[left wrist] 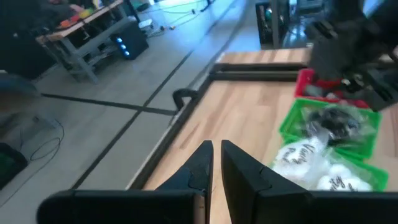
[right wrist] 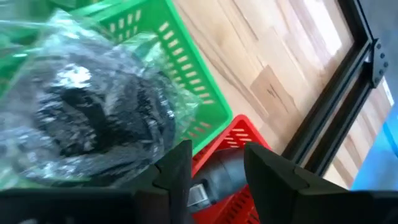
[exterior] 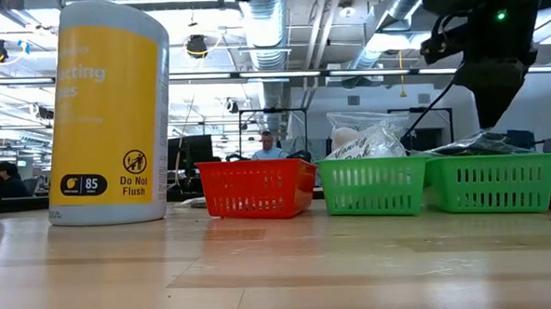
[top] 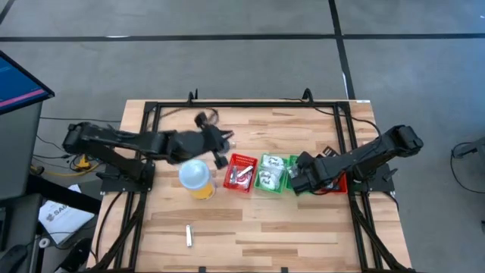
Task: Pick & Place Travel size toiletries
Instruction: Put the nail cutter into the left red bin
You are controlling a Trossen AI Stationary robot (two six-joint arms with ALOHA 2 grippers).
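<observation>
Left gripper [top: 221, 144]: fingers pressed together, empty, just behind the yellow wipes canister [top: 196, 179]. Silvery-white tube [top: 189, 236]: loose on table, in front of canister. Red bin [top: 241, 173]: beside canister. Green bins: white packets [top: 269, 173], then bagged dark discs [right wrist: 93, 118]. Right gripper [top: 296, 176]: fingers spread, above discs.

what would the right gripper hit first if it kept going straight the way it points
Probably the clear bag of dark discs lying in the green bin; the right gripper, fingers apart, points at that bin's edge, though depth is unclear.
</observation>
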